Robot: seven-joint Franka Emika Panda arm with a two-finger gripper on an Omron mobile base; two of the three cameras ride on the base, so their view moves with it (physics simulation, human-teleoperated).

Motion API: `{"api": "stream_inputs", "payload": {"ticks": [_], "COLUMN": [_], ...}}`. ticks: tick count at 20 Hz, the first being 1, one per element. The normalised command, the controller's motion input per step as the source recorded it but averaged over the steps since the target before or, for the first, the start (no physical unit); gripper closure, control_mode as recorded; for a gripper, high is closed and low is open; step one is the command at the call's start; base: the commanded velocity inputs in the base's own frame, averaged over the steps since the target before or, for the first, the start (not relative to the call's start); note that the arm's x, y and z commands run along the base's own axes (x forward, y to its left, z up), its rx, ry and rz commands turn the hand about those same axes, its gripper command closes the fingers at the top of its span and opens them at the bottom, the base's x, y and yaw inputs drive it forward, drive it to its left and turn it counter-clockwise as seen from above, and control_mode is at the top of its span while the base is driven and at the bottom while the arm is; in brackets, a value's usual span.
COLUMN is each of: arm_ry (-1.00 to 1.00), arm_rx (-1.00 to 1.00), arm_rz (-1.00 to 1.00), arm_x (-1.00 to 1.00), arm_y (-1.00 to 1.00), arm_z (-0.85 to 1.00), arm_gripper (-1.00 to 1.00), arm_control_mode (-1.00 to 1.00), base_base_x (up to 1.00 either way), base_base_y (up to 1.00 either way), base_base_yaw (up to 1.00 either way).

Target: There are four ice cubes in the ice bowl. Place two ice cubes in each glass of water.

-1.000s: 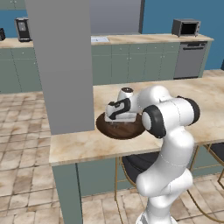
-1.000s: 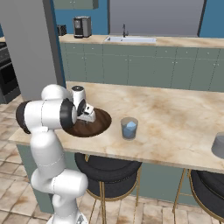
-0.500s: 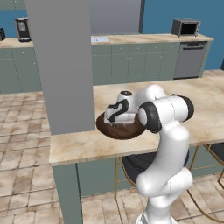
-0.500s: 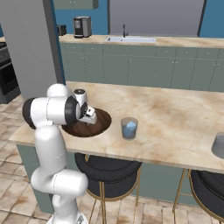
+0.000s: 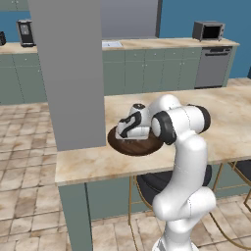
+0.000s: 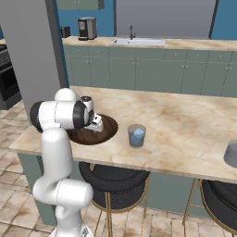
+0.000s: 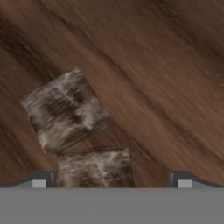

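Observation:
The ice bowl (image 5: 139,146), dark brown wood, sits on the island counter near its left end. My gripper (image 5: 128,129) reaches down into it with its jaws wide open. In the hand view the gripper (image 7: 111,180) hovers just over the bowl floor (image 7: 166,78). One ice cube (image 7: 94,167) lies between the fingertips (image 7: 39,180), nearer the left one. A second ice cube (image 7: 63,109) rests just beyond it, touching or almost touching it. A glass of water (image 6: 136,135) stands on the counter right of the ice bowl (image 6: 107,131).
A wide grey pillar (image 5: 68,73) rises from the counter's left end, close to the bowl. A grey rounded vessel (image 6: 231,154) is cut by the right edge. Black stools (image 6: 113,178) stand under the counter front. The marble counter (image 6: 185,120) stretches to the right.
The hand has sunk a little lower into the bowl and the elbow has swung slightly. The jaws have stayed open.

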Motion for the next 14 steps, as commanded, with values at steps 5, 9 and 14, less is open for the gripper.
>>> {"api": "stream_inputs", "payload": {"ticks": [5,9,14], "arm_ry": [0.0,0.0,0.0], "arm_rx": [0.0,-0.01,-0.03], "arm_rz": [0.0,0.0,0.0], "arm_x": [0.23,0.16,0.08], "arm_y": [0.02,0.01,0.03], "arm_z": [-0.23,-0.22,-0.26], "arm_gripper": [-1.0,-1.0,1.0], "arm_control_mode": [-1.0,-1.0,-1.0], "base_base_x": [0.0,0.0,0.0], "base_base_y": [0.0,0.0,0.0], "base_base_yaw": [0.0,0.0,0.0]}}
